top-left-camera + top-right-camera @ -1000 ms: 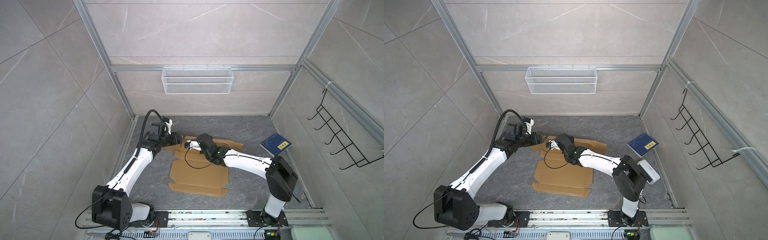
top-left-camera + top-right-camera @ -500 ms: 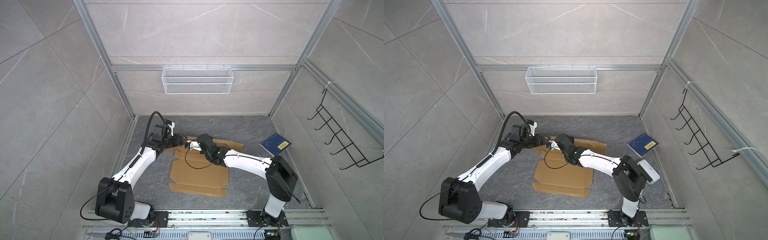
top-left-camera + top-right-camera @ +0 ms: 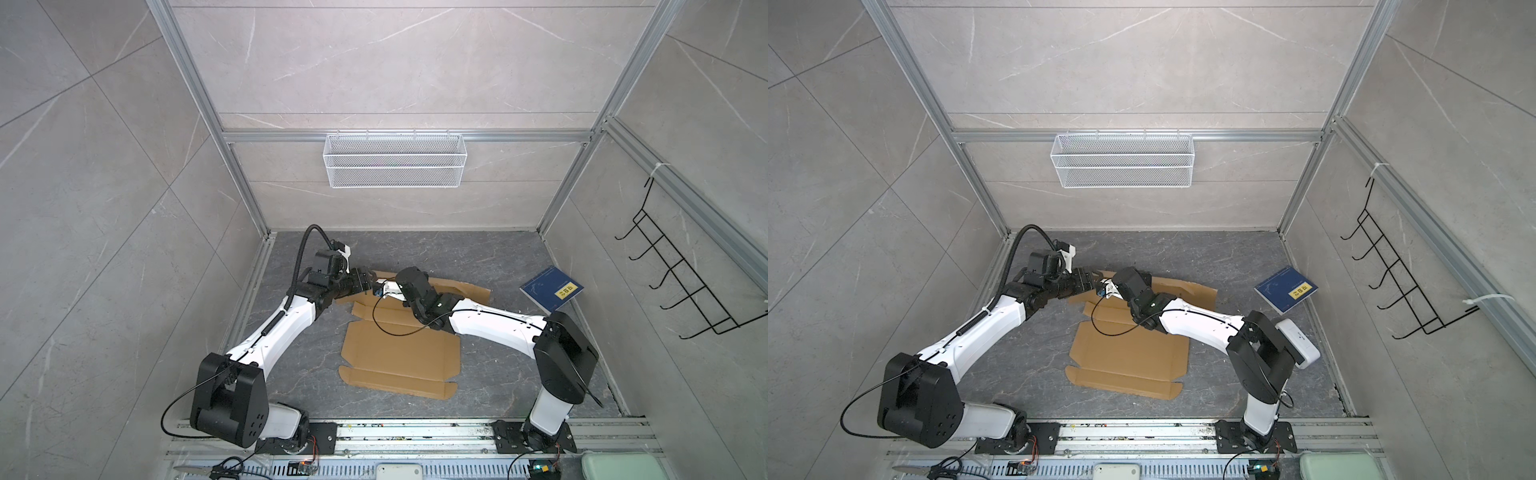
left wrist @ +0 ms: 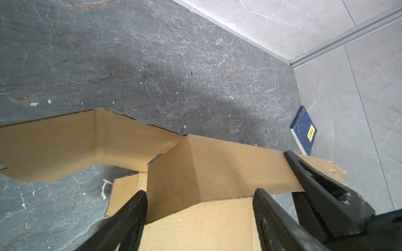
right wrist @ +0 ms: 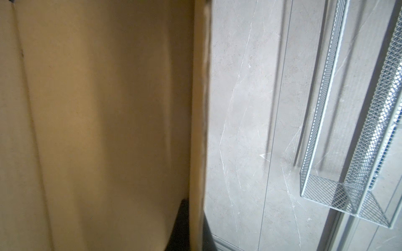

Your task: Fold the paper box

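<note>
Two grippers meet over the sheet's far-left corner, about 11 o'clock from its middle. In both top views the paper box [image 3: 399, 353] [image 3: 1129, 353] lies mostly flat mid-floor. Its long axis runs roughly 12 to 6, and its far strip runs roughly 9 to 3. The left gripper [image 3: 368, 280] [image 3: 1090, 277] reaches in from 9 o'clock and the right gripper [image 3: 383, 286] [image 3: 1104, 288] from 3, their tips almost touching.

The left wrist view shows the left gripper's fingers [image 4: 139, 202] spread wide and holding nothing, with a raised, creased flap [image 4: 217, 169] straight ahead. The right gripper's finger [image 4: 315, 184] bears on the same strip further along.

The right wrist view shows the paper box [image 5: 97, 108] edge-on, pinched between pressed-together dark fingers [image 5: 181, 223].

By my reading, the free left gripper is nearer the flap, so the next fold falls to it.
</note>
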